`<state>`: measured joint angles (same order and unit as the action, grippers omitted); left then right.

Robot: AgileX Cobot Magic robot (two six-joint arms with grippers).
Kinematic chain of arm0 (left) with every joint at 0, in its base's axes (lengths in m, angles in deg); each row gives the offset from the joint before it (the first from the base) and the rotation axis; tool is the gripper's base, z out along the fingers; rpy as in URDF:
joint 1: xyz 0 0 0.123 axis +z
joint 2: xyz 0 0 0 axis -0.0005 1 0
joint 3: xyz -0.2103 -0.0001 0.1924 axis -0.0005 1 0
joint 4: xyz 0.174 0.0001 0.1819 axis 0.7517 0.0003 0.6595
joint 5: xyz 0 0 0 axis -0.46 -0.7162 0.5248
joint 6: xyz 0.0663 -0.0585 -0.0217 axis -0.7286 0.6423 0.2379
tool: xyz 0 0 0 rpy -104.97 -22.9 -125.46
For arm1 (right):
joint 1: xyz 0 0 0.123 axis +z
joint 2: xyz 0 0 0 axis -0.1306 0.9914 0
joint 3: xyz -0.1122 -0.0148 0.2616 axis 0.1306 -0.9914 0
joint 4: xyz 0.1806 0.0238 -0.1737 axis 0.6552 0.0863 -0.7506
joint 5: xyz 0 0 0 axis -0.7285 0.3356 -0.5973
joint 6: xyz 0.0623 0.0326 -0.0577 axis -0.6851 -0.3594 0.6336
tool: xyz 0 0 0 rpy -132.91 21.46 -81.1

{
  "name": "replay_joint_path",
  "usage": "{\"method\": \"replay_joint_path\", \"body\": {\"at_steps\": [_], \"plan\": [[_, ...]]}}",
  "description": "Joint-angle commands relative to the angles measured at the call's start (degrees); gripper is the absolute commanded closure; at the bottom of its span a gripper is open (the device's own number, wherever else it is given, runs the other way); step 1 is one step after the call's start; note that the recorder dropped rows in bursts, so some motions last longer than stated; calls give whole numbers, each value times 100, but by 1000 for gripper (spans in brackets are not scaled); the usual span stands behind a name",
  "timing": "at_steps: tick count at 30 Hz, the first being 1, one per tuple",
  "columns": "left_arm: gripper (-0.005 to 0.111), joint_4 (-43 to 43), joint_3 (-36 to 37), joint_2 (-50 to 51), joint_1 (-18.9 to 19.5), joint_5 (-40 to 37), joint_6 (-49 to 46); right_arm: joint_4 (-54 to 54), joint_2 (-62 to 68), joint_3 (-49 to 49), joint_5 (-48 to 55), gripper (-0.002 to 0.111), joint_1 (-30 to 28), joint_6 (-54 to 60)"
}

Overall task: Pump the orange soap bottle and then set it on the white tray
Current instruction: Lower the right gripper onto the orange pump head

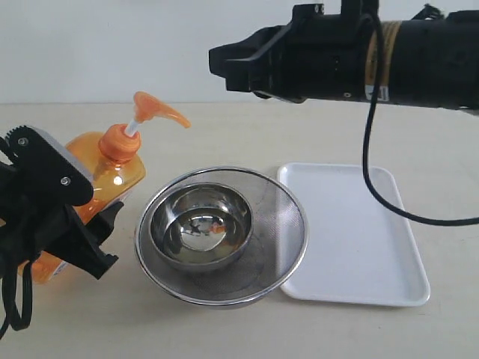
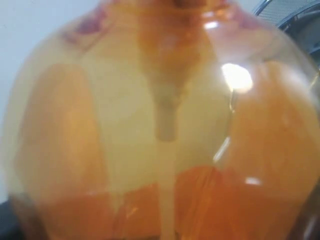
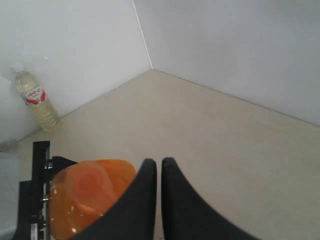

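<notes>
- Left gripper [image 1: 71, 213] is clamped on the bottle [image 1: 112, 176], tilted, left of the bowls [image 1: 221, 235]; tray [image 1: 374, 247] is beyond them.
- Right gripper [image 1: 217, 63] has its jaws together, high and off to the side of the pump head [image 1: 157, 110].
- Centre the tips over the head and press along the stem.

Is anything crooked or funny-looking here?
Yes. The orange soap bottle is leaning, not standing straight, with its pump tipped toward the steel bowls. The left gripper is clamped around its body. I see no spilled soap.

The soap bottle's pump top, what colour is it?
The pump head is orange; the exterior view shows it best.
</notes>
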<state>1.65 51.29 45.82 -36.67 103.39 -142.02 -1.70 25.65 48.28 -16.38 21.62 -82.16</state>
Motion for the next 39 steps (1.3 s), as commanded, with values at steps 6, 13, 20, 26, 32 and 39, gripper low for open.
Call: {"method": "replay_joint_path", "body": {"at_steps": [6, 13, 20, 26, 32, 39], "plan": [[102, 151, -75, -46, -25, 404, -17, -512, 1004, 734, -394, 108, 11, 79], [102, 175, -75, -46, -25, 477, -17, -1412, 1160, 761, -1038, 108, 11, -634], [102, 175, -75, -46, -25, 531, -17, -1850, 1149, 761, -1154, 108, 11, -1014], [102, 175, -75, -26, -25, 515, -17, -1515, 770, 786, -312, 108, 11, -945], [102, 199, -75, 363, -25, 691, -17, -1287, 399, 786, -739, 108, 11, -909], [102, 260, -75, 716, -25, 1165, 126, -1240, 555, 786, -781, 108, 235, -861]]}}
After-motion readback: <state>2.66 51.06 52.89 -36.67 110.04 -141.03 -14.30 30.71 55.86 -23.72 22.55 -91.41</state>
